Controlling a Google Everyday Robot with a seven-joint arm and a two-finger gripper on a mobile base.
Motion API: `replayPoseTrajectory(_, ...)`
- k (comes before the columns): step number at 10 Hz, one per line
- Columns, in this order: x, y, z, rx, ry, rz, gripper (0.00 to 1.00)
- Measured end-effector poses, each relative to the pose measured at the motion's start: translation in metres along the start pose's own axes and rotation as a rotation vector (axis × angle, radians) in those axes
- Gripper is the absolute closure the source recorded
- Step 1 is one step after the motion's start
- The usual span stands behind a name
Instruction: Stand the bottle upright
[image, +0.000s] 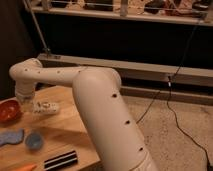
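The bottle (45, 106) is small, whitish, with a pale label and dark marks. It lies on its side on the wooden table (65, 125), near the table's back left. My gripper (26, 102) hangs down from the white arm's wrist, right at the bottle's left end, between the bottle and the red bowl (9, 110). I cannot tell whether it touches the bottle. The large white arm segment (107, 117) fills the middle of the view.
Two blue items (10, 136) (34, 141) lie at the front left. A black-and-white striped block (61, 160) and an orange item (23, 167) lie near the front edge. The table's right edge drops to a speckled floor with a black cable (172, 112).
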Motion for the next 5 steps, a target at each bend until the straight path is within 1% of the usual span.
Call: replayPoseTrajectory(5,0.0049,-0.0022,-0.0085,0.032,-0.069,0.023,0.66)
